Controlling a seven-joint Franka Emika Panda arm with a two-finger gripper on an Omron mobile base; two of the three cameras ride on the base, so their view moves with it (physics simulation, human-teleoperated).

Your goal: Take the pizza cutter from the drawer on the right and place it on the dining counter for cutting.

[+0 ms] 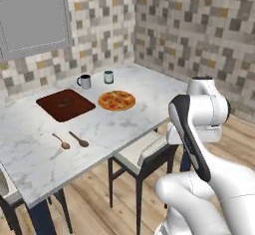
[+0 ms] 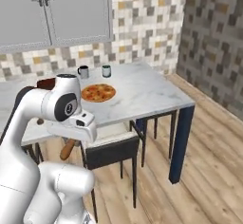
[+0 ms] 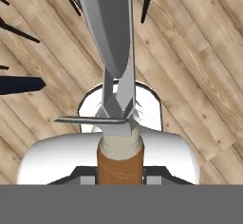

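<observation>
In the left base view the robot's white arm stands nearest the camera, folded low beside a dark chair [image 1: 144, 154] tucked under the bench [image 1: 149, 87]. That bench is the dining counter, white veined marble. On it lie a pizza [image 1: 116, 100], a dark red board [image 1: 65, 104], two wooden spoons [image 1: 69, 140] and two mugs [image 1: 95, 79], all above and well beyond the tool's level. Judged from this, the arm must rise past the slab's edge, and a shallow climb could knock the chair or the marble rim.

In the right base view the tool [image 2: 71, 141] hangs under the white hand, below the level of the bench top and close to the chair back. A brown handle pokes down and to the left from it: the pizza cutter [image 2: 67, 149]. The blade is not resolved here. The pizza sits ahead of and above the tool, so a set-down aimed too far along could land on it.

In the hand view the tool is clamped on the cutter's brown wooden handle [image 3: 119, 163], with only the handle's upper part clear of the grip. A pale collar tops the handle, then a steel fork and a thin disc seen edge-on, with plank floor beyond. The long metal part reaches well ahead of the tool, so it would likely strike the bench first if the descent is steep, and might twist in the grip.
</observation>
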